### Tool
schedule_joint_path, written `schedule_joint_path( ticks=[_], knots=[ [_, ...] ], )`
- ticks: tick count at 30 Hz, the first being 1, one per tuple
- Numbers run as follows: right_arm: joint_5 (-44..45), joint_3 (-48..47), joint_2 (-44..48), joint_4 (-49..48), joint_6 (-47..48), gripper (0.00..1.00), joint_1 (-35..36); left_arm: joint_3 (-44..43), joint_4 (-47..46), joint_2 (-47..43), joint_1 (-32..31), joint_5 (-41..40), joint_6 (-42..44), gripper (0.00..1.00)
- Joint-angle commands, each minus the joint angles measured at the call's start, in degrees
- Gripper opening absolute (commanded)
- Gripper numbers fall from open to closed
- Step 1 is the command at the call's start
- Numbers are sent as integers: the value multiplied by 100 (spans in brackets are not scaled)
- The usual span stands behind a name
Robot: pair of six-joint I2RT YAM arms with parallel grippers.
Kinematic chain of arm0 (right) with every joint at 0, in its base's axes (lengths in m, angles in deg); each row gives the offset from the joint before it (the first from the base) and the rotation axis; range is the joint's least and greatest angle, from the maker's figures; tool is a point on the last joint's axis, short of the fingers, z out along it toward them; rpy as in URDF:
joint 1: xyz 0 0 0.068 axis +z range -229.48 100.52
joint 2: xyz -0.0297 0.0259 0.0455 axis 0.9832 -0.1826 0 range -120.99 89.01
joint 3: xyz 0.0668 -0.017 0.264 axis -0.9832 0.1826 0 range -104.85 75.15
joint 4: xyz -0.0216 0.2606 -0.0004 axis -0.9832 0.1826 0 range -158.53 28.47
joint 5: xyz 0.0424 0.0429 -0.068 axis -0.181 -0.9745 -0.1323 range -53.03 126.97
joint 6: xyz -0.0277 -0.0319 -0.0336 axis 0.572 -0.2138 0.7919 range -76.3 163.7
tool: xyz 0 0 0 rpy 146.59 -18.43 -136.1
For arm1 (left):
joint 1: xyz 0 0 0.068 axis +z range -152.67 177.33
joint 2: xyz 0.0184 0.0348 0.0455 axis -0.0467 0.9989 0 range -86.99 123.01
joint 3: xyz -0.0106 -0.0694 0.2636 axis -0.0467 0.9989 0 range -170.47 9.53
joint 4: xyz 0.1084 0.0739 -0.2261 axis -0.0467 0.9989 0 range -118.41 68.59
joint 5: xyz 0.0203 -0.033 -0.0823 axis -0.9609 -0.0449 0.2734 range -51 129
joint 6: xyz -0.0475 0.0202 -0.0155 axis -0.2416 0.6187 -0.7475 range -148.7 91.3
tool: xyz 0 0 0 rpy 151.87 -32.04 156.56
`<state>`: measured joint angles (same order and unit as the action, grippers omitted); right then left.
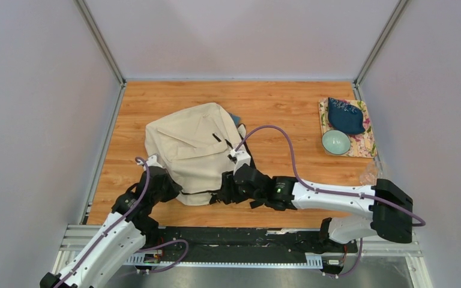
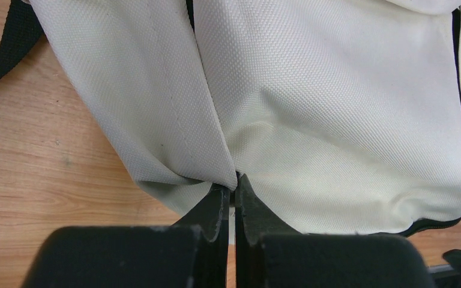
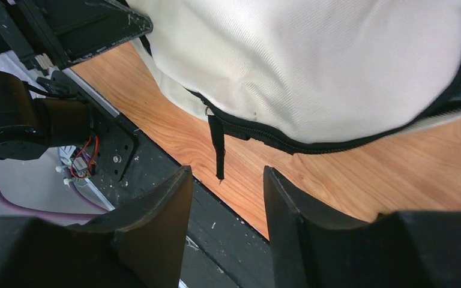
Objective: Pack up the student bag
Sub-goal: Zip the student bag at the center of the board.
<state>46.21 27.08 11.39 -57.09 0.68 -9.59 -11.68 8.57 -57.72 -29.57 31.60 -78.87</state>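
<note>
The student bag (image 1: 192, 150) is a cream canvas backpack lying in the middle of the wooden table. In the left wrist view my left gripper (image 2: 235, 182) is shut on a fold of the bag's cloth (image 2: 336, 108) at its near left edge; from above the left gripper (image 1: 168, 181) sits against that edge. My right gripper (image 3: 228, 172) is open and empty just off the bag's near right edge (image 1: 227, 191). The bag's black zipper (image 3: 312, 144) runs along the edge, and its pull strap (image 3: 218, 147) hangs down just ahead of the gap between the fingers.
A floral mat (image 1: 365, 144) at the back right carries a teal bowl (image 1: 336, 142) and a dark blue pouch (image 1: 345, 116). A blue item (image 1: 235, 119) peeks out behind the bag. The black base rail (image 1: 228, 237) runs along the near edge.
</note>
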Motion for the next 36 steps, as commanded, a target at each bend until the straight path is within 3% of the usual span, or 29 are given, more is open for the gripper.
schedule_joint_path(
  ticks=[1, 9, 15, 27, 33, 36],
  knots=[
    [412, 96, 555, 16, -48, 46, -1, 161, -269, -247, 26, 230, -27, 0],
    [448, -26, 460, 95, -101, 0, -168, 38, -164, -291, 26, 274, -1, 0],
    [210, -167, 82, 104, -136, 0, -168, 3, -164, -344, 26, 292, -27, 0],
    [289, -703, -1606, 235, -74, 0, -379, -137, -164, -432, 26, 397, -19, 0],
    [579, -248, -1230, 499, -294, 1, -371, -164, -23, -581, 26, 292, -36, 0],
    [510, -1, -695, 473, -434, 10, -371, -155, 3, -625, 18, 265, -45, 0]
  ],
)
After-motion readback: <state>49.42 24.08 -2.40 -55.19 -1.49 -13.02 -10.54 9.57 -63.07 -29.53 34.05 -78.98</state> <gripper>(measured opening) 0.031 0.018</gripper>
